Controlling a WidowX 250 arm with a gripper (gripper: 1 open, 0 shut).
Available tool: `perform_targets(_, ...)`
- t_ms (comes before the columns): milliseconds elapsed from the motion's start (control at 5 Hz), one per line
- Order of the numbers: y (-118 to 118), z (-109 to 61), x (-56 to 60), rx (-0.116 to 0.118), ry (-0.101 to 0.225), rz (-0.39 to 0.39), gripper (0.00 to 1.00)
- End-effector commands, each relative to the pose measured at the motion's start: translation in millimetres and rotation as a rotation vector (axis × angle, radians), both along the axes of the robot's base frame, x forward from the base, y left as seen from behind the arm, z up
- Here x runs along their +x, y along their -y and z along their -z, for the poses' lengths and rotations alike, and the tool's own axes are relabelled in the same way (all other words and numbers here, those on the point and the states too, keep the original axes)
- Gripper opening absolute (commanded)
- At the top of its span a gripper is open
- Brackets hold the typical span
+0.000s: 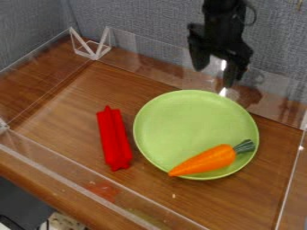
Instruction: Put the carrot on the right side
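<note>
i work inside a shallow clear plastic enclosure [36, 175] whose low transparent walls ring the brown wooden tabletop [72, 94]. the near wall runs along the bottom edge, the right wall climbs past the plate, and the far wall stands just behind me. most of the bare wood lies on the left and in the middle; on the right only a thin strip of wood shows between the plate's rim and the wall.

my black two-fingered gripper [220, 67] hangs above the far edge of the plate, pointing steeply down, its fingers [195, 56] spread wide with nothing between them.

a long red ridged plastic bar [113, 137] lies on the wood just left of the plate, running near to far, close to the rim; i cannot tell whether it touches. a small white wire stand [90, 42] sits in the far left corner, well apart from everything else.

the round lime-green plate [180, 121] fills the right half of the floor. the small tapered orange toy carrot [206, 160] lies on the plate's near right part, tip pointing toward the near rim, its short green stem end toward the right rim. it is well below and apart from my fingers.
</note>
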State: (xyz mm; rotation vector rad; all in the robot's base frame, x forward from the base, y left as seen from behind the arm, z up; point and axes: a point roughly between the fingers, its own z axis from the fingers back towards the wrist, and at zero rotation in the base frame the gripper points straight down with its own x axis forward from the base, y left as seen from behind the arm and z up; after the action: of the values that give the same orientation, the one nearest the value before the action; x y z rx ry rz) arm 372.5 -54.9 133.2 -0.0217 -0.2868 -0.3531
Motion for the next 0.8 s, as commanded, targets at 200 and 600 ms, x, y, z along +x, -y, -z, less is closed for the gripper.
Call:
perform_targets(200, 11.4, -10.2, -13.4, -0.066, 0.087, 0.088, 1.00)
perform_targets(600, 26.4, 10.2, -5.5, -0.106, 0.087, 0.086, 1.00)
